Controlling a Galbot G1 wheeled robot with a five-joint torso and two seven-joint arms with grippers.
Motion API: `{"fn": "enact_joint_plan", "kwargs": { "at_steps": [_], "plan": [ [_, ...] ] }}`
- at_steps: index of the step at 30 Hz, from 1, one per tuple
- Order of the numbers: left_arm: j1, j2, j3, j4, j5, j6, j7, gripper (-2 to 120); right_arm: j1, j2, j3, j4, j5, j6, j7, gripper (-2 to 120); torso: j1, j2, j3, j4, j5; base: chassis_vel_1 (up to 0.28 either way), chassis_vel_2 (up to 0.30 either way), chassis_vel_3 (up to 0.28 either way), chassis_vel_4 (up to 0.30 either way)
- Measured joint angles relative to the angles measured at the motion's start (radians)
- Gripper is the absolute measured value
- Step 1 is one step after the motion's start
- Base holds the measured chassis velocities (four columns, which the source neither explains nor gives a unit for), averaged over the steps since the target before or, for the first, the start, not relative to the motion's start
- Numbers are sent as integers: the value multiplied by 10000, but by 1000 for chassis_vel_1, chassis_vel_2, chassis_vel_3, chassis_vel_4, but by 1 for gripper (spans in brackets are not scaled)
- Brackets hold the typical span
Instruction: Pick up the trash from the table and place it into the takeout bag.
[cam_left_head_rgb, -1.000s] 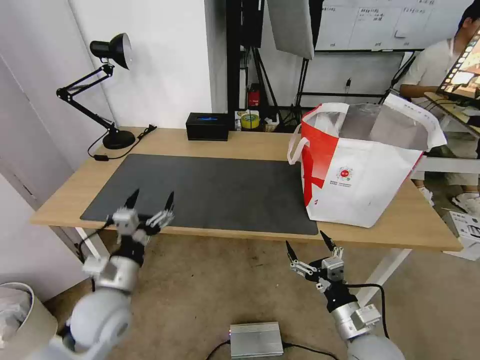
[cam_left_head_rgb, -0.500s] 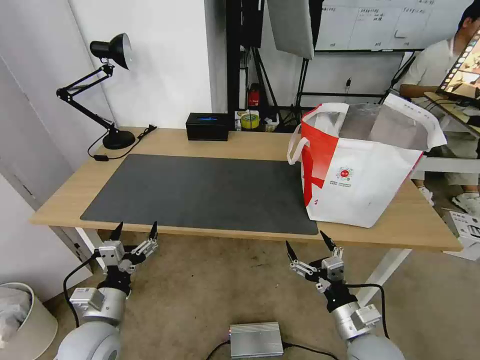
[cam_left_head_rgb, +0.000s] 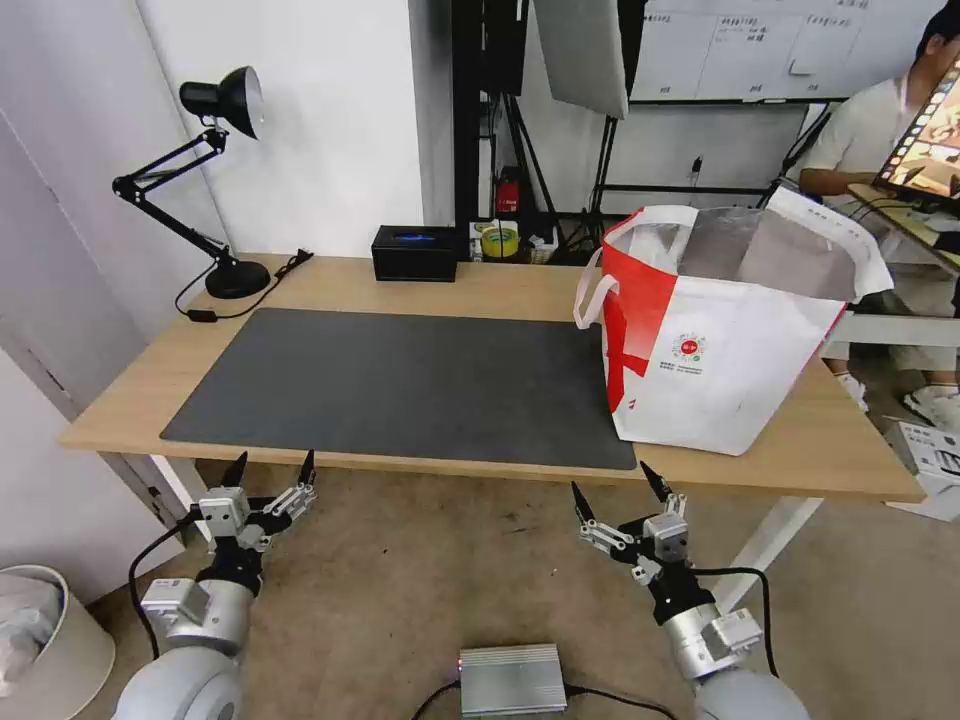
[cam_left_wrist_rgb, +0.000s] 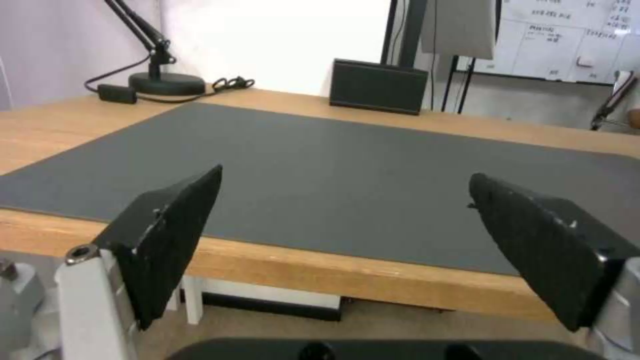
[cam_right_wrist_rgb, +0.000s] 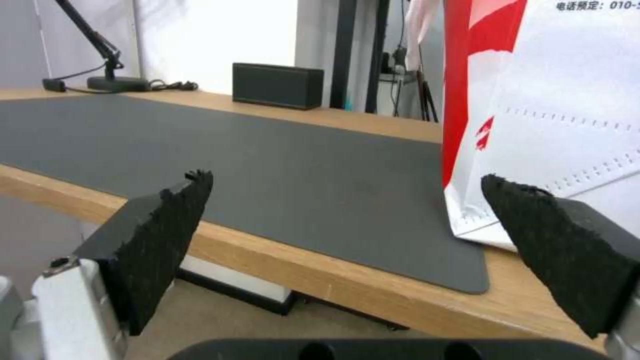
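Left claw (cam_left_head_rgb: 270, 468) has dropped off the mat (cam_left_head_rgb: 400, 385) to in front of the bench (cam_left_head_rgb: 500, 285) edge, empty, fingers apart. Right claw (cam_left_head_rgb: 615, 492) unmoved, also empty and open. Bag (cam_left_head_rgb: 720, 340) upright on bench; looks finished.

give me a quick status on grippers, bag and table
Left gripper and right gripper open, empty, low in front of the table. Bag upright on its right end, mouth open. Nothing in the way.

takeout bag (cam_left_head_rgb: 735, 340) on table (cam_left_head_rgb: 480, 285) — right end
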Motion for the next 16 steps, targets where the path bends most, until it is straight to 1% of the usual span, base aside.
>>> {"fn": "enact_joint_plan", "kwargs": {
  "at_steps": [16],
  "plan": [
    [-15,11,15,-4,-7,1,-6,100,0,0,-1,0,0,0,0,100,0,0,0,0,0,0,0,0,0]
  ]
}}
